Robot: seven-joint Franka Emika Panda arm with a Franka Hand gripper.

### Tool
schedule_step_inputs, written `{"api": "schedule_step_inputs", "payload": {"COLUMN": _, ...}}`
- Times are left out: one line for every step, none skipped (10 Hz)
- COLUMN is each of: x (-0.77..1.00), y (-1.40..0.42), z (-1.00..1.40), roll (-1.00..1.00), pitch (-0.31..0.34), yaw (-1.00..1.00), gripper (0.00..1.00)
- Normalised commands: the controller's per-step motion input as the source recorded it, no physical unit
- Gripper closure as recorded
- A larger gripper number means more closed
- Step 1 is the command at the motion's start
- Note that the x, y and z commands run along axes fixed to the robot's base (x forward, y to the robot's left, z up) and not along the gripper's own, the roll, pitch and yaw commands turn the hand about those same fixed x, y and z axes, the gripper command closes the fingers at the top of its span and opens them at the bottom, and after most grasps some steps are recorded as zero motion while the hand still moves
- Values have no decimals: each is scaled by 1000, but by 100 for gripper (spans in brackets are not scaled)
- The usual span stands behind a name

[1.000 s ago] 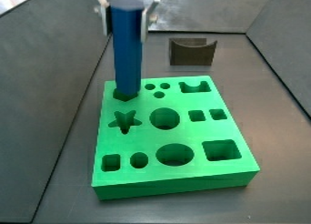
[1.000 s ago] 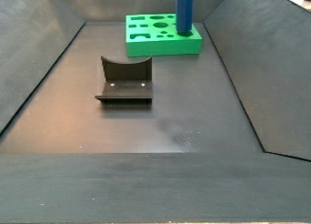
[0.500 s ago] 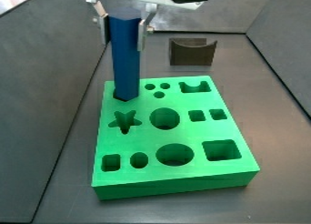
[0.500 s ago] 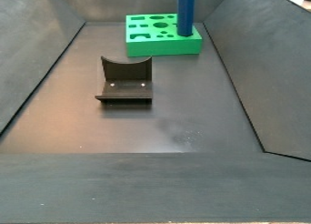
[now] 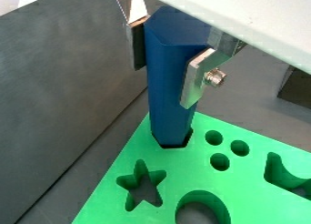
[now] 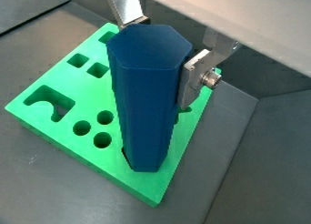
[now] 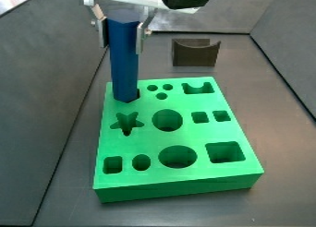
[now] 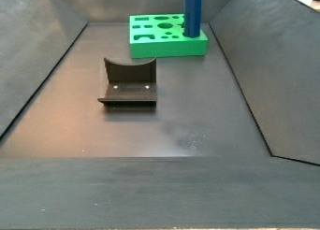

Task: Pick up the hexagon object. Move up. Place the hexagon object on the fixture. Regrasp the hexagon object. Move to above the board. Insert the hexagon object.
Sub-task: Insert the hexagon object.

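Observation:
The blue hexagon object [image 7: 125, 60] stands upright with its lower end just over a hole at the back left corner of the green board [image 7: 247, 171]. My gripper [image 7: 122, 23] is shut on its upper part. In both wrist views the silver fingers [image 5: 198, 77] press on opposite sides of the prism [image 5: 170, 91] [image 6: 145, 100], and my gripper [image 5: 168, 64] [image 6: 158, 50] is directly above the board [image 5: 243, 187] [image 6: 61, 77]. In a side view the prism [image 8: 194, 14] rises above the board [image 8: 156, 47] at the far end. The hole under the prism is hidden.
The dark fixture [image 7: 194, 52] stands behind the board, bare; in a side view it [image 8: 127, 82] sits mid-floor, nearer than the board. Grey walls enclose the floor on all sides. The board has star, circle and square holes.
My gripper and the hexagon object have moved straight down; the prism's lower end now sits lower, just over the board's hole. The board and the fixture have not moved.

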Motion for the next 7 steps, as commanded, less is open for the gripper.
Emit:
{"api": "schedule_step_inputs", "payload": {"x": 171, "y": -49, "z": -526, "roll": -214, "pitch": -86, "yaw": 57, "gripper": 100}}
{"api": "schedule_step_inputs", "payload": {"x": 197, "y": 0, "z": -577, "roll": -191, "pitch": -84, "yaw": 120, "gripper": 100}}
{"api": "schedule_step_inputs", "payload": {"x": 143, "y": 0, "z": -631, "roll": -140, "pitch": -84, "yaw": 129, "gripper": 100}}
{"api": "schedule_step_inputs", "payload": {"x": 0, "y": 0, "z": -749, "roll": -39, "pitch": -106, "yaw": 109, "gripper": 100}}
{"api": "schedule_step_inputs", "payload": {"x": -17, "y": 0, "z": -837, "roll": 0, "pitch": -100, "yaw": 74, "gripper": 100}}
{"api": "schedule_step_inputs", "payload": {"x": 0, "y": 0, "z": -777, "roll": 50, "pitch": -59, "yaw": 43, "gripper": 100}}
{"api": "schedule_step_inputs", "payload": {"x": 17, "y": 0, "z": 0, "roll": 0, "pitch": 34, "yaw": 0, "gripper": 100}}
